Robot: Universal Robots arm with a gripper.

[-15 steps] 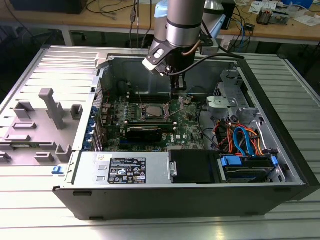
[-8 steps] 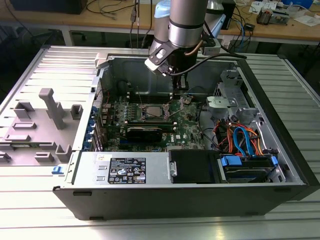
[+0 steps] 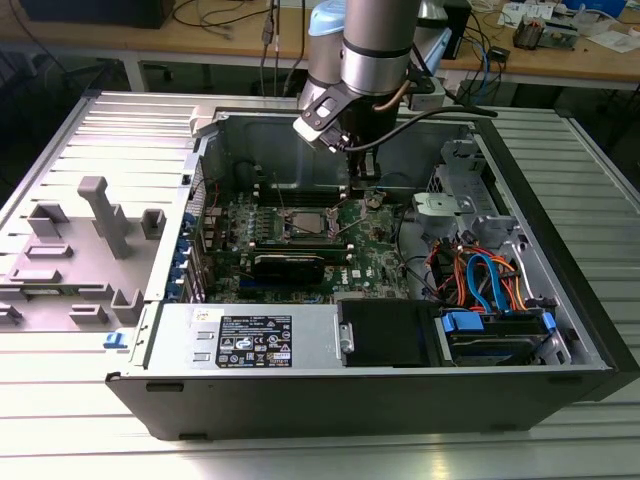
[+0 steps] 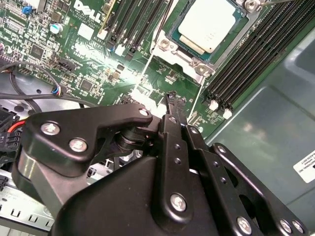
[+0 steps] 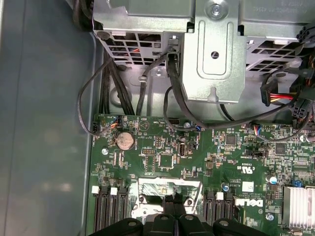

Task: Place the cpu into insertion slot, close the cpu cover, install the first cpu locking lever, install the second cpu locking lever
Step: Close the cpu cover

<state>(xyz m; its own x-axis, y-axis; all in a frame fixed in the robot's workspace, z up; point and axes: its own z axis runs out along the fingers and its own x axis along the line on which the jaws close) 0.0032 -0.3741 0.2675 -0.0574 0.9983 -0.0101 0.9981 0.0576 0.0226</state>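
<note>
We saw an open dark metal computer case (image 3: 350, 400) lying on its side. Inside it lay a green motherboard (image 3: 375, 245), with the insertion slot (image 4: 196, 64), a small square socket with a silver metal rim, near its middle. Nearer the camera than the slot sat a grey power supply box (image 3: 180, 345) carrying a black printed label (image 3: 255, 340). The black gripper (image 3: 366, 190) hung just beside the slot, toward the exterior view's right, its fingers drawn together on nothing we could see. The cpu (image 4: 211, 22), a flat silver-grey square chip, sat inside the slot, with white lettering (image 4: 91, 12) printed on the board near it.
</note>
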